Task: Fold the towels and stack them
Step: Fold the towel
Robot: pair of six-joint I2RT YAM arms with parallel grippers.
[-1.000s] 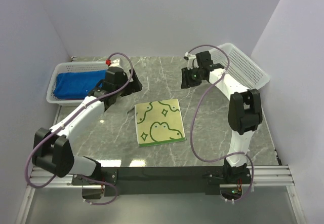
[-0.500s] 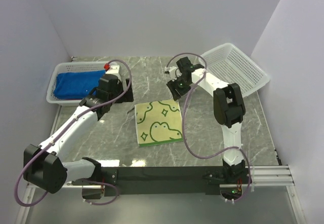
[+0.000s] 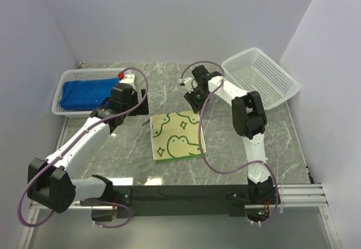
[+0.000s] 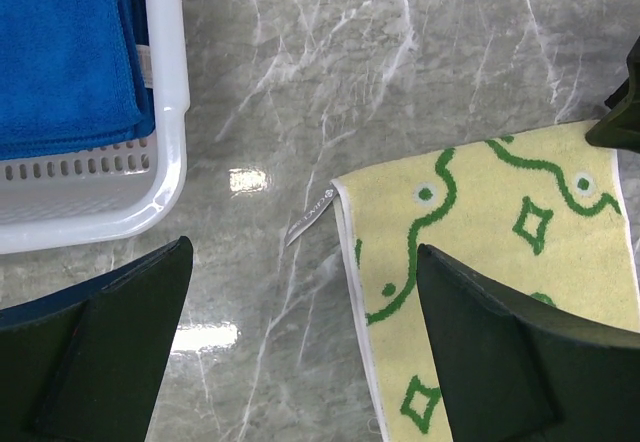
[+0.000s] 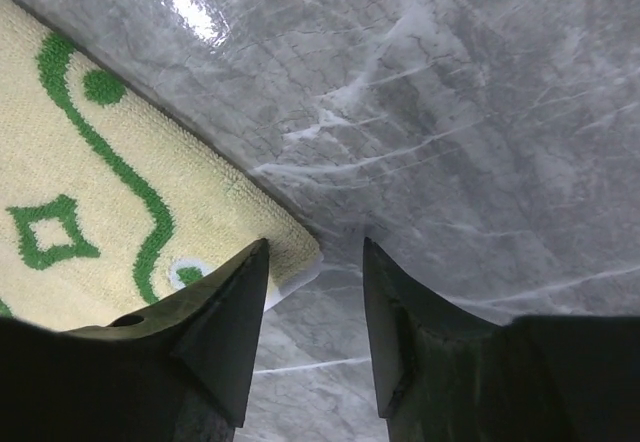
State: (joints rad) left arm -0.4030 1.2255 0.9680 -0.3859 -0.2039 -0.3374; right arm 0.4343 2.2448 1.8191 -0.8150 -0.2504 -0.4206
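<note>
The pale yellow terry towel with green squiggles and diamonds [image 3: 176, 136] lies flat on the grey marble tabletop [image 3: 225, 142]. Its far right corner sits between the spread fingers of the right end effector [image 5: 314, 254], which has come down over the past second. The left end effector [image 4: 303, 252], spread wide, hovers above the far left corner.

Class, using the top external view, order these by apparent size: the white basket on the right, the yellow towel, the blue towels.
White basket and yellow towel: too alike to rank.
Blue towels: smallest.
</note>
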